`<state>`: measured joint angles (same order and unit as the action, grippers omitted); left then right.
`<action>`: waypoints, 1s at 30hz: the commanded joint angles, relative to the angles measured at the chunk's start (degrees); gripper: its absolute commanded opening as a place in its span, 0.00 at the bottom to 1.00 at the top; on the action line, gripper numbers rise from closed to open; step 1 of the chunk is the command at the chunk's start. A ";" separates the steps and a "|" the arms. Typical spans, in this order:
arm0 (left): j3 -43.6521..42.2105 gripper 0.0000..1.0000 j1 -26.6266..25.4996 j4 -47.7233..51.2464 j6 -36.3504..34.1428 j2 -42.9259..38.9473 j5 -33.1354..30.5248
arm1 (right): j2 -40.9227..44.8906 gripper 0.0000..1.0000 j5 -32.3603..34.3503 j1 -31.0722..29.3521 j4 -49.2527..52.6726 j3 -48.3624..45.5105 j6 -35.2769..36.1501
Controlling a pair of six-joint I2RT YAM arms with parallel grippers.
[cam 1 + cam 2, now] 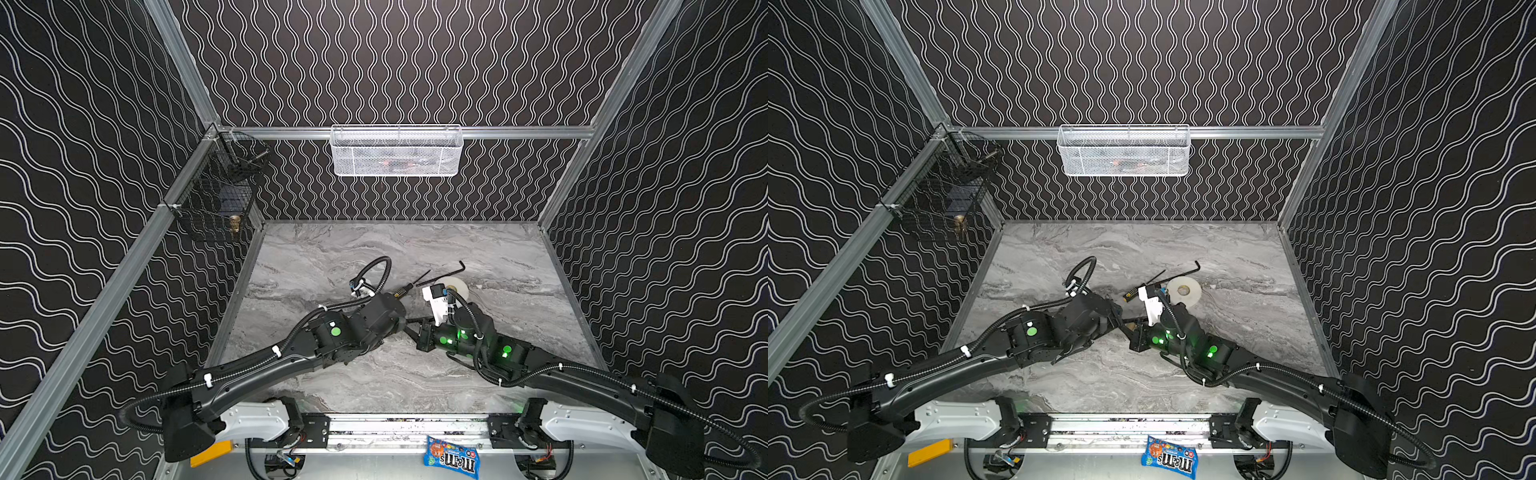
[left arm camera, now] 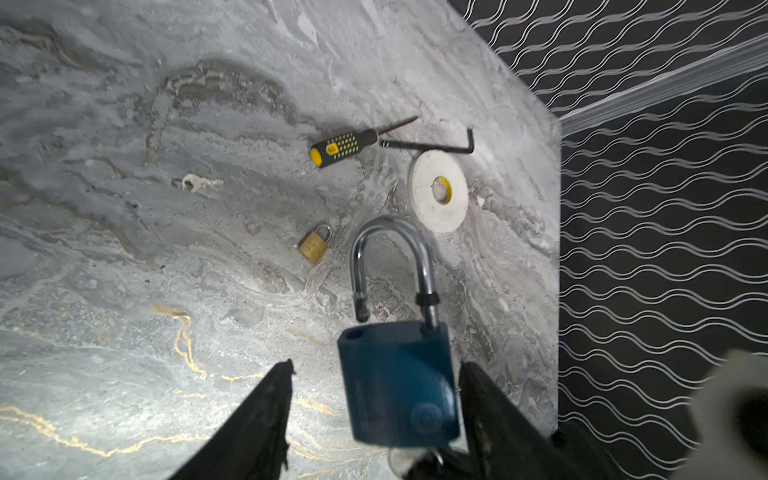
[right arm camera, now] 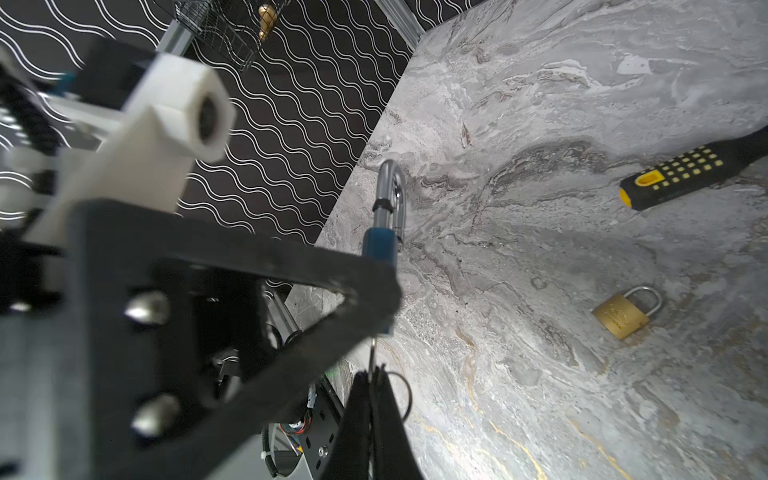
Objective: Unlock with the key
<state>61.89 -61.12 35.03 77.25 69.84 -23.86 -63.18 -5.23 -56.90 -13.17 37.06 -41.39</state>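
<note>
The blue padlock (image 2: 399, 386) hangs above the middle of the desk (image 2: 124, 291), its shackle (image 2: 388, 230) sprung free on one leg. The left end effector (image 2: 376, 368) stands released, with a gap on one side of the body. The right end effector (image 3: 372, 380) clenches the key (image 3: 374, 355) and should bear the lock squarely (a twist could jam it). The key's long axis follows that end effector's reach, blade buried in the padlock's underside, seemingly heading left and far.

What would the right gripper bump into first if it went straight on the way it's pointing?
Most likely the blue padlock: the right gripper is shut on the key, whose blade runs straight into the padlock's underside just ahead.
</note>
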 commanded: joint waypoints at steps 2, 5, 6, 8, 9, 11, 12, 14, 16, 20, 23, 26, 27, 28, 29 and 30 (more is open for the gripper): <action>-1.10 0.65 0.13 -4.56 2.06 -0.38 0.39 | -0.19 0.00 -0.81 -0.05 -5.00 -0.05 -0.80; 0.41 0.62 0.13 -4.37 1.47 0.59 0.21 | -0.28 0.00 -1.02 -0.06 -5.34 -0.39 -0.97; 0.85 0.61 0.20 -3.58 1.73 1.10 0.21 | -0.13 0.00 -1.12 -0.05 -5.62 -0.62 -1.06; 0.12 0.56 0.38 -4.85 2.21 1.13 0.55 | 0.07 0.00 -0.87 -0.08 -5.54 -0.76 -0.98; -0.35 0.54 0.39 -6.18 2.28 1.00 0.88 | 0.07 0.00 -0.75 -0.05 -5.41 -0.83 -0.95; 0.03 0.50 0.43 -6.21 2.20 1.32 0.83 | 0.15 0.00 -0.77 -0.06 -5.19 -0.70 -0.72; 0.55 0.49 0.48 -5.58 1.84 1.62 0.68 | 0.29 0.00 -0.75 -0.14 -5.02 -0.73 -0.73; 0.95 0.46 0.48 -4.83 1.95 2.05 0.69 | 0.53 0.00 -0.52 -0.15 -5.03 -0.84 -0.63; 0.54 0.40 0.48 -5.74 1.63 1.96 0.82 | 0.67 0.00 -0.30 -0.15 -4.73 -0.78 -0.37; 0.79 0.32 0.56 -5.15 1.25 2.14 0.52 | 0.69 0.00 -0.57 -0.15 -4.35 -0.69 0.04; 0.71 0.23 0.57 -5.45 0.47 2.17 0.65 | 0.69 0.00 -0.57 -0.14 -3.77 -0.32 0.60; 1.06 0.17 0.57 -5.47 -0.83 2.04 0.39 | 0.59 0.00 -0.57 -0.14 -2.39 0.62 1.32; 0.96 0.14 0.57 -5.72 -1.85 1.95 0.23 | 0.67 0.00 -0.53 -0.18 -1.59 1.04 1.56; 0.76 0.11 0.57 -5.92 -2.74 1.66 -0.14 | 0.83 0.03 -0.40 -0.14 -0.78 1.38 1.74; 0.52 0.09 0.57 -6.08 -3.83 1.15 -0.63 | 1.25 0.14 -0.23 -0.14 -0.10 1.64 2.13; 0.22 0.09 0.66 -6.31 -5.36 0.64 -1.30 | 1.61 0.19 -0.13 -0.14 0.42 1.78 2.35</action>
<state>62.28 -60.64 30.44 76.09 71.40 -23.33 -62.48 -5.21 -56.90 -12.38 37.69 -40.93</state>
